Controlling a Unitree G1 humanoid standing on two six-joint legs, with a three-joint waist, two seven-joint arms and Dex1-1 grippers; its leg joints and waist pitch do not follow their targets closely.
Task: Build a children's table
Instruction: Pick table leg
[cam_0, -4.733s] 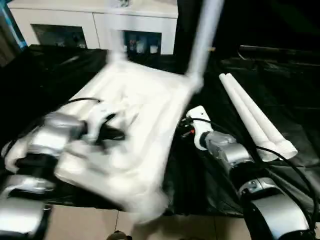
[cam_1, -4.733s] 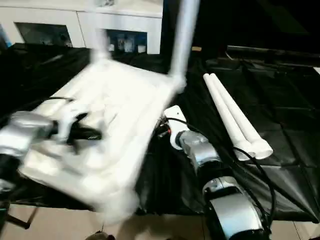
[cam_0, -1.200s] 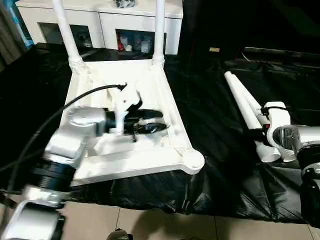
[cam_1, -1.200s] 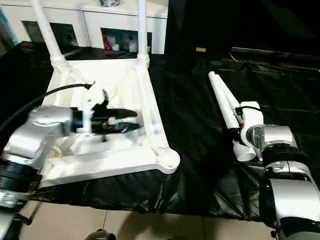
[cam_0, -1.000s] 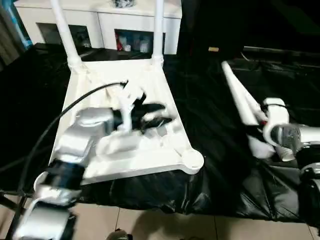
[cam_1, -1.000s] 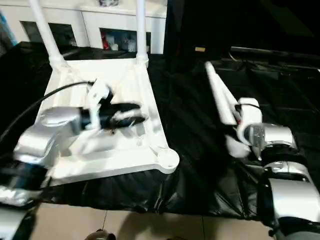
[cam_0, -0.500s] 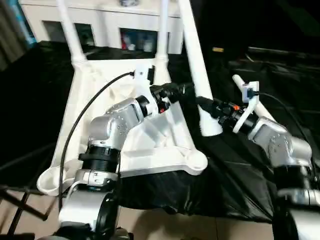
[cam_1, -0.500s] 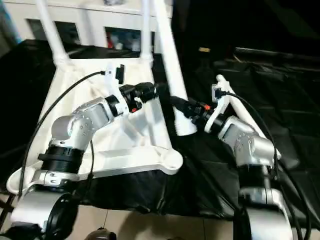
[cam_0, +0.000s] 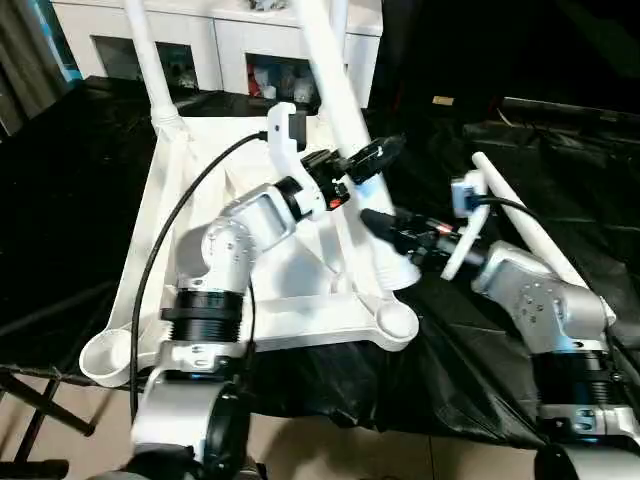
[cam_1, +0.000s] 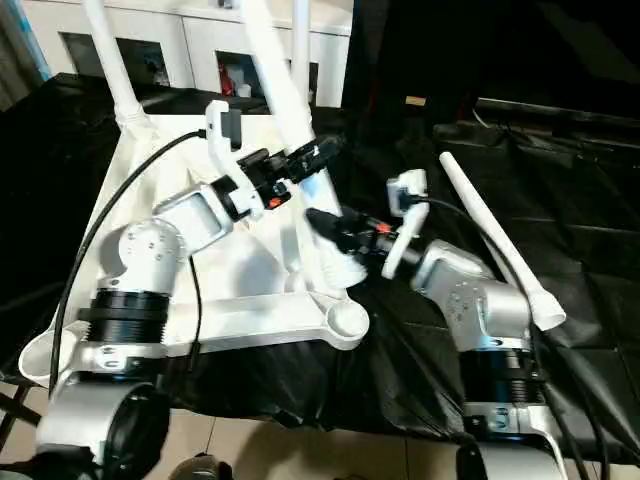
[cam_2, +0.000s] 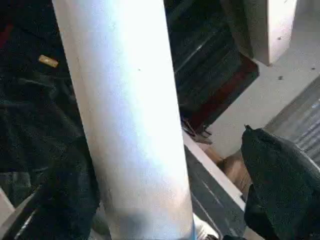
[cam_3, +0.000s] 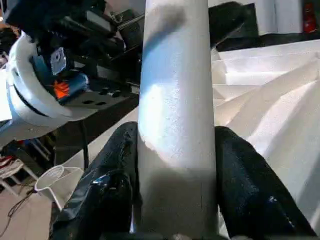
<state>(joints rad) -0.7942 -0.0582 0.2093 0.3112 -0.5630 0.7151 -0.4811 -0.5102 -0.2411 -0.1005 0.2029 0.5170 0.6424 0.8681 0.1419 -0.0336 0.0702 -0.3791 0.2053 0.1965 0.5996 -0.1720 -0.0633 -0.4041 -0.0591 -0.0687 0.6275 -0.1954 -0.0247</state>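
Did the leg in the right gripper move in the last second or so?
Yes. The leg has left the black cloth beside the other loose leg; the right gripper now holds it tilted over the tabletop, near its front corner socket.

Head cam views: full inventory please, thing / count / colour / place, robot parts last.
tabletop: 1, white, upside down on the black sheet.
fitted legs: 2, white, upright in the far corner sockets.
held leg: 1, white, tilted, foot near the near-right socket.
loose leg: 1, white, lying on the sheet, right.
black sheet: 1, under everything.
cabinet: 1, white, glass-doored, behind.
left pincer: open around the held leg.
right pincer: gripping the held leg.
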